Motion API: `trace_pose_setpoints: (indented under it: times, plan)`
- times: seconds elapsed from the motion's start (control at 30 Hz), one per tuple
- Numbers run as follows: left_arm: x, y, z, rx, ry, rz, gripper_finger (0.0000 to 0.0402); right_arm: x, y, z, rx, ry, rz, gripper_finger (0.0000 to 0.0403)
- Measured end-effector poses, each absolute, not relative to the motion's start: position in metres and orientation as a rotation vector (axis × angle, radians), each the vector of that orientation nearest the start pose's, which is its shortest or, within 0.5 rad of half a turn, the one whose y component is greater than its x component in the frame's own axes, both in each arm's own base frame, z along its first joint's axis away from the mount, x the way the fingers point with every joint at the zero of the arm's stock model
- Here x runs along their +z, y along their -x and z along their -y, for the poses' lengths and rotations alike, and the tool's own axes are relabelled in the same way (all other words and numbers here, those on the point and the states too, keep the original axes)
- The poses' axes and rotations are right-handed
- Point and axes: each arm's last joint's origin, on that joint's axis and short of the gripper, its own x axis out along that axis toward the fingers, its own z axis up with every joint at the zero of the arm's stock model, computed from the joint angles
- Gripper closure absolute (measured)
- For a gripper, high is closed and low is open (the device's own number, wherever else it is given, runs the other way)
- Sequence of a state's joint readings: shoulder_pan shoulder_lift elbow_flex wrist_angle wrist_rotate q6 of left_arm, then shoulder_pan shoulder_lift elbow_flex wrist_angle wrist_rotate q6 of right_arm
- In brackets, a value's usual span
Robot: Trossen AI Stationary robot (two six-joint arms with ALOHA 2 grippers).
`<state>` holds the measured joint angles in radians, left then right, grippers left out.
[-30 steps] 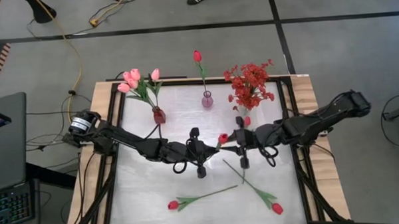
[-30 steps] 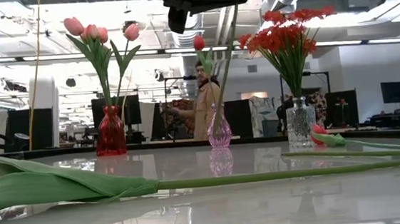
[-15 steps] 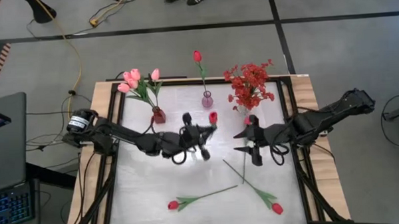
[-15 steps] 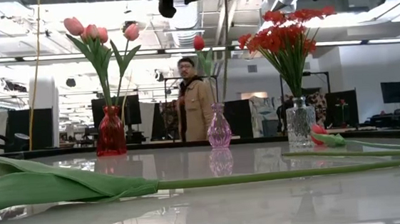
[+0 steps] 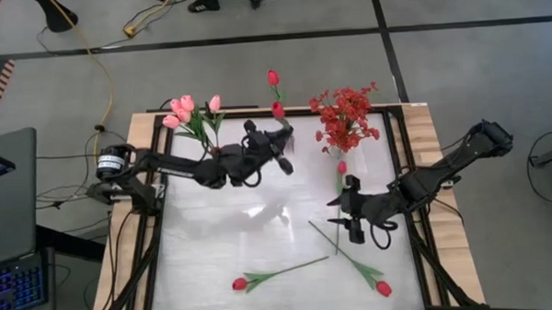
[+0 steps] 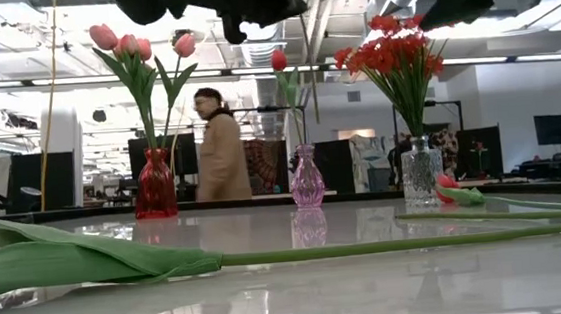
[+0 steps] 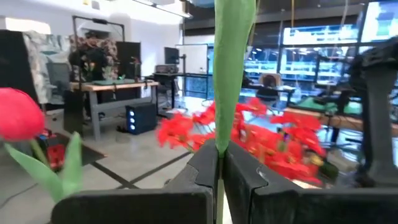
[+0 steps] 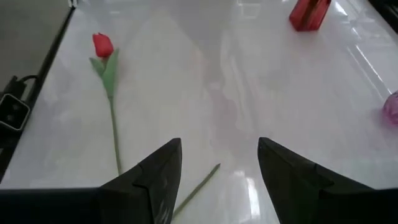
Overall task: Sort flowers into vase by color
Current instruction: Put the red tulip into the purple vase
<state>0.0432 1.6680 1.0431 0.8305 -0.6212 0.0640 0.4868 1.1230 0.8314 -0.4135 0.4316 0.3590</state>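
Since the red tulip (image 5: 277, 109) hangs pinched by its thin green stem in my left gripper (image 5: 278, 148), jaws clenched on it, above the far middle of the tabletop (image 5: 260, 229) by the purple vase (image 6: 308, 183), I'd judge the step is threading that stem into the narrow glass neck beside the tulip already standing there. I want the stem plumb, coming down slowly, because it looks springy and the mouth is small. My right gripper (image 5: 350, 213) hovers low on the near right, jaws spread and empty. Two more red tulips (image 5: 240, 283) lie flat on the glossy white surface near me.
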Motion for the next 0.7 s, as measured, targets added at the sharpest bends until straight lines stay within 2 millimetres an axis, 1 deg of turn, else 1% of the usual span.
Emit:
trace_pose_setpoints:
  times: [0.2, 0.4, 0.5, 0.7]
  plan:
    - [0.29, -0.364, -0.066, 0.74, -0.006, 0.184, 0.0402, 0.267, -0.208, -0.099, -0.064, -0.026, -0.623, 0.0163]
    - [0.29, -0.358, -0.094, 0.746, 0.029, 0.206, 0.0401, 0.267, -0.208, -0.098, -0.066, -0.025, -0.623, 0.0163]
    - [0.29, -0.357, -0.101, 0.755, 0.033, 0.209, 0.0401, 0.267, -0.208, -0.098, -0.062, -0.014, -0.624, 0.0163]
    - [0.29, -0.355, -0.108, 0.772, 0.029, 0.208, 0.0401, 0.267, -0.209, -0.097, -0.066, -0.005, -0.624, 0.0163]
